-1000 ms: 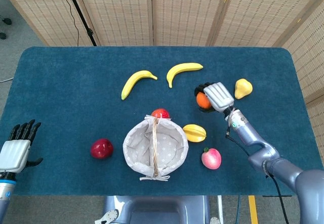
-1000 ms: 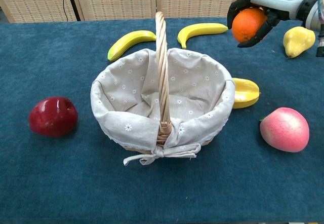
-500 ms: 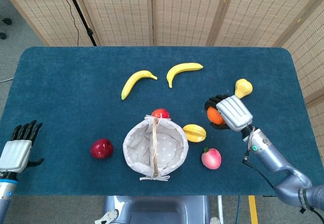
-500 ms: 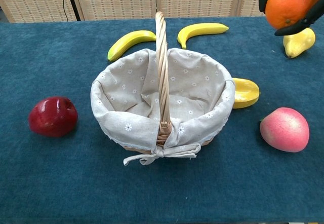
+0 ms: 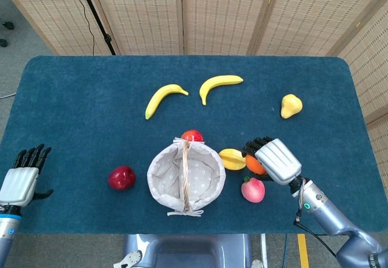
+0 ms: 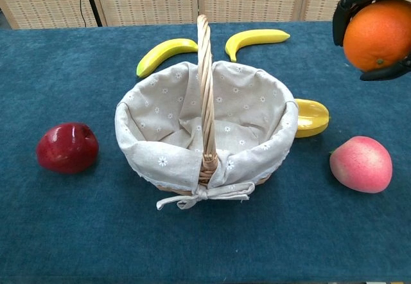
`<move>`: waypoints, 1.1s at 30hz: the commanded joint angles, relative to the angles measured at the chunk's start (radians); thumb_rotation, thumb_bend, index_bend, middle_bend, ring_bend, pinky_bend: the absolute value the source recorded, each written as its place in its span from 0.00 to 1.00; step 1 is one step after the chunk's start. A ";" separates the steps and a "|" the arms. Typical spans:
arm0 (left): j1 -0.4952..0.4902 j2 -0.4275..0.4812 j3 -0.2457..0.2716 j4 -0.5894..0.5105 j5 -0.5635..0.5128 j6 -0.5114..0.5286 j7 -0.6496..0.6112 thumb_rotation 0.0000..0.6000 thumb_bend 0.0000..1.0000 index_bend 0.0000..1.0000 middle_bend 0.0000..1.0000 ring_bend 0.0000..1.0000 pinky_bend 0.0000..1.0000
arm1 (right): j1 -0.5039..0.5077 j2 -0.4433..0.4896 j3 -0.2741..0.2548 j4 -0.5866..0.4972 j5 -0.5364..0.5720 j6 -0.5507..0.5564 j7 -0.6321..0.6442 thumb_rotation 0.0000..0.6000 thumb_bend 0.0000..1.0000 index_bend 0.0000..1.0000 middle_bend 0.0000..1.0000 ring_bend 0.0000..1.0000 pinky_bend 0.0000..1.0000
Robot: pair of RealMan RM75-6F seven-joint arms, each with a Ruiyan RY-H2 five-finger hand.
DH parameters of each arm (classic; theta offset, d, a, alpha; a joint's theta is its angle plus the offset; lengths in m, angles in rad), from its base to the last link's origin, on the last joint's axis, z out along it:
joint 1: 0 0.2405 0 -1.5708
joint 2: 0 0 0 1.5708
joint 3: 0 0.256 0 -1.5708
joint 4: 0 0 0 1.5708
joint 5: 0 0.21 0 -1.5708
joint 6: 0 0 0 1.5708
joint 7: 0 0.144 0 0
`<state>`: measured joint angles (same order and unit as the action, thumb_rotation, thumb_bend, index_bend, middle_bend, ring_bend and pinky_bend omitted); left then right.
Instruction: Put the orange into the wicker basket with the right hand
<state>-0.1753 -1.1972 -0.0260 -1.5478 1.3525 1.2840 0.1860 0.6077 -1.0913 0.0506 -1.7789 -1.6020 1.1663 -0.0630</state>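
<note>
My right hand (image 5: 276, 160) grips the orange (image 5: 255, 165) from above, lifted over the table just right of the wicker basket (image 5: 186, 174). In the chest view the orange (image 6: 379, 35) hangs high at the right edge with dark fingers (image 6: 350, 4) curled around it, up and to the right of the cloth-lined basket (image 6: 205, 126). The basket holds nothing visible inside. My left hand (image 5: 23, 177) hovers at the table's front left corner, fingers spread, holding nothing.
A yellow starfruit (image 5: 231, 158) and a pink peach (image 5: 253, 190) lie below the held orange. A red apple (image 5: 122, 177) sits left of the basket, another red fruit (image 5: 192, 136) behind it. Two bananas (image 5: 165, 97) (image 5: 218, 84) and a pear (image 5: 291, 105) lie farther back.
My right hand has carried the orange from beside the pear toward the front, now above the starfruit and peach. The left hand has stayed put.
</note>
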 commanded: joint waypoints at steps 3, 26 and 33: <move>-0.001 -0.002 0.000 0.000 -0.001 -0.001 0.000 1.00 0.00 0.00 0.00 0.00 0.00 | 0.000 -0.016 -0.009 -0.046 -0.035 -0.004 -0.012 1.00 0.40 0.68 0.58 0.63 0.63; -0.005 -0.005 0.005 0.007 -0.001 -0.010 -0.010 1.00 0.00 0.00 0.00 0.00 0.00 | 0.042 -0.135 0.013 -0.123 -0.046 -0.091 -0.084 1.00 0.40 0.68 0.58 0.64 0.63; -0.006 -0.005 0.005 0.009 -0.004 -0.015 -0.014 1.00 0.00 0.00 0.00 0.00 0.00 | 0.086 -0.174 0.052 -0.114 -0.017 -0.134 -0.064 1.00 0.25 0.55 0.46 0.55 0.58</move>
<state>-0.1816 -1.2019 -0.0210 -1.5383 1.3488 1.2689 0.1717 0.6900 -1.2617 0.0991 -1.8966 -1.6228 1.0368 -0.1301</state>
